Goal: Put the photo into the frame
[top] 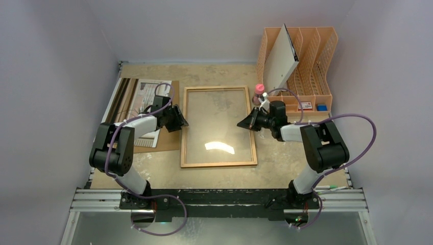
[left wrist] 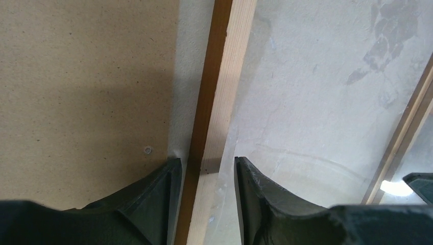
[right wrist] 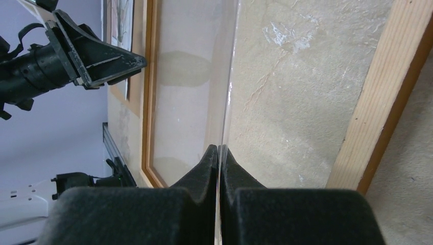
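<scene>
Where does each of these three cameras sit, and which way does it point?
Top external: above and behind the arms, looking down on the table; left arm and right arm flank the frame.
Left wrist: on the left arm, looking down past the left gripper, open astride the frame's left rail.
Right wrist: on the right arm, looking across the frame past the right gripper, shut on the clear pane.
Shared: top and right wrist views both show the left gripper.

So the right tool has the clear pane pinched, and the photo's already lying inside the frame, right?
Not quite. The right tool does pinch the clear pane, but the photo isn't inside the frame. The top view shows it lying outside the frame, off to its left.
</scene>
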